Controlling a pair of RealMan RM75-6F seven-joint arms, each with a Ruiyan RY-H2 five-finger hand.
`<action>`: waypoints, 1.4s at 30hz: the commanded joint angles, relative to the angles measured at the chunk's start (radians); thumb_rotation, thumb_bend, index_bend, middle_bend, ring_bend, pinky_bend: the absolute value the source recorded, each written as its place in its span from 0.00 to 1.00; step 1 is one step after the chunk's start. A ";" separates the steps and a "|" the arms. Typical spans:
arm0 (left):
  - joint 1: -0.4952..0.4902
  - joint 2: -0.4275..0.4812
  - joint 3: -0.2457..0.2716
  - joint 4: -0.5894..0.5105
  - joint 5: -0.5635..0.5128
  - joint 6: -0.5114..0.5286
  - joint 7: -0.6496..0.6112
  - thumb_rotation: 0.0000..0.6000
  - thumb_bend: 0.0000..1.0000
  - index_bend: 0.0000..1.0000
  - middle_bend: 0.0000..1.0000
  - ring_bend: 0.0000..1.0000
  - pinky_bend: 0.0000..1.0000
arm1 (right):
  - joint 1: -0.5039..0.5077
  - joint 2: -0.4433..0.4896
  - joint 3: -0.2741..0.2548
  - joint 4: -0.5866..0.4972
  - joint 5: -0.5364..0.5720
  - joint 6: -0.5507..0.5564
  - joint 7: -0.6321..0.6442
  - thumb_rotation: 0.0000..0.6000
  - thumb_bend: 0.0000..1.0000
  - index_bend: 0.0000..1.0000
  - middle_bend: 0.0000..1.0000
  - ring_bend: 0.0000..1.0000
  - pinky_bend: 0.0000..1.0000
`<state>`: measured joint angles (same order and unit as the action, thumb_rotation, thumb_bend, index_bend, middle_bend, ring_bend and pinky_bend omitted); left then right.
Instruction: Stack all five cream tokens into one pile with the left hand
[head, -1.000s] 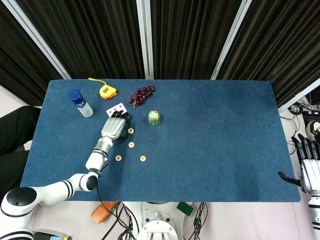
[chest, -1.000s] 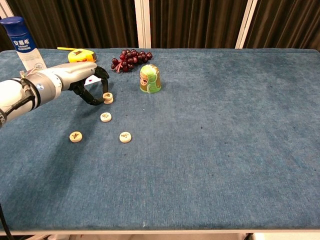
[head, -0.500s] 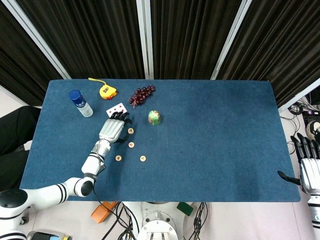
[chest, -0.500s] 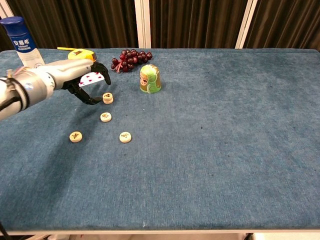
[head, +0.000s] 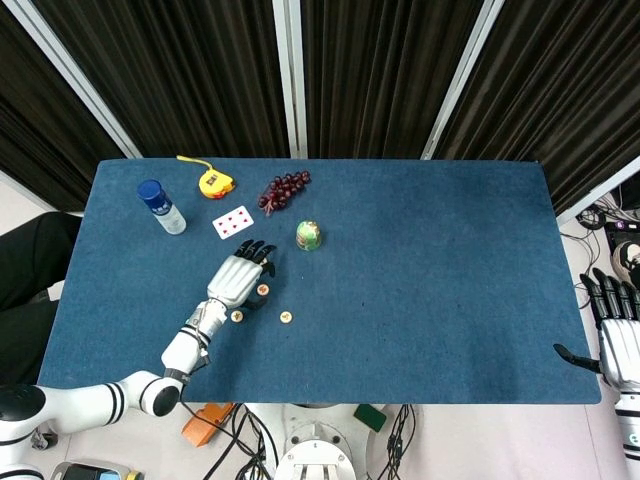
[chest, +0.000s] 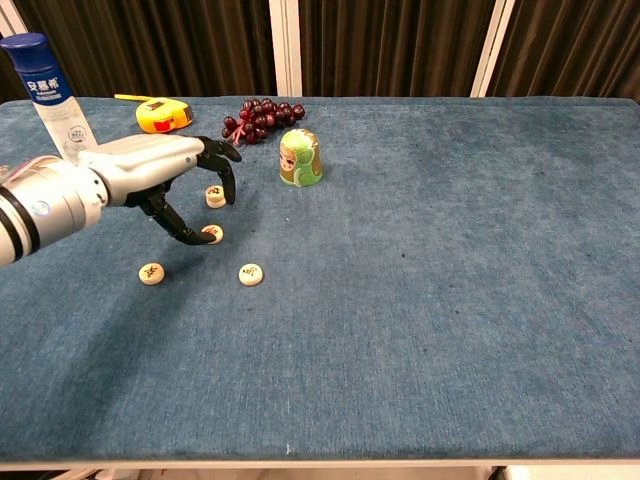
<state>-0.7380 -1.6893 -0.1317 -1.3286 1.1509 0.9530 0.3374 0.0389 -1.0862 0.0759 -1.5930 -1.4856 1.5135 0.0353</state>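
Note:
A short pile of cream tokens (chest: 214, 196) stands left of the middle of the blue table. Three single cream tokens lie nearer: one (chest: 211, 234) just in front of the pile, one (chest: 151, 273) at the left and one (chest: 251, 274) at the right. My left hand (chest: 160, 175) hovers over the pile and the nearest single token with its fingers spread and nothing in it. Its thumb tip is right beside that single token. In the head view the left hand (head: 240, 280) covers the pile. My right hand (head: 620, 340) hangs open off the table's right edge.
A green painted doll (chest: 299, 157) stands right of the pile. Dark grapes (chest: 260, 118), a yellow tape measure (chest: 165, 113) and a blue-capped bottle (chest: 50, 95) line the far left. A playing card (head: 232, 221) lies behind the hand.
My left hand has moved from the left of the pile to over the pile and the near single token and spread its fingers wider. The tokens have not moved.

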 joint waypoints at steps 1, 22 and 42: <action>-0.004 -0.014 0.006 0.023 -0.011 -0.005 0.029 1.00 0.27 0.44 0.07 0.00 0.00 | -0.002 0.001 0.000 0.001 0.000 0.003 0.001 1.00 0.06 0.00 0.00 0.00 0.00; -0.002 -0.039 0.005 0.080 -0.032 -0.032 0.043 1.00 0.32 0.50 0.06 0.00 0.00 | 0.001 0.001 0.001 -0.005 0.000 -0.002 -0.007 1.00 0.06 0.00 0.00 0.00 0.00; -0.070 -0.019 -0.130 0.077 -0.169 -0.090 0.007 0.98 0.36 0.54 0.06 0.00 0.00 | 0.004 0.001 0.005 -0.004 0.004 -0.005 -0.003 1.00 0.06 0.00 0.00 0.00 0.00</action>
<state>-0.7901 -1.7008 -0.2441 -1.2696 1.0133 0.8795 0.3258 0.0433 -1.0856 0.0810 -1.5972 -1.4814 1.5083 0.0321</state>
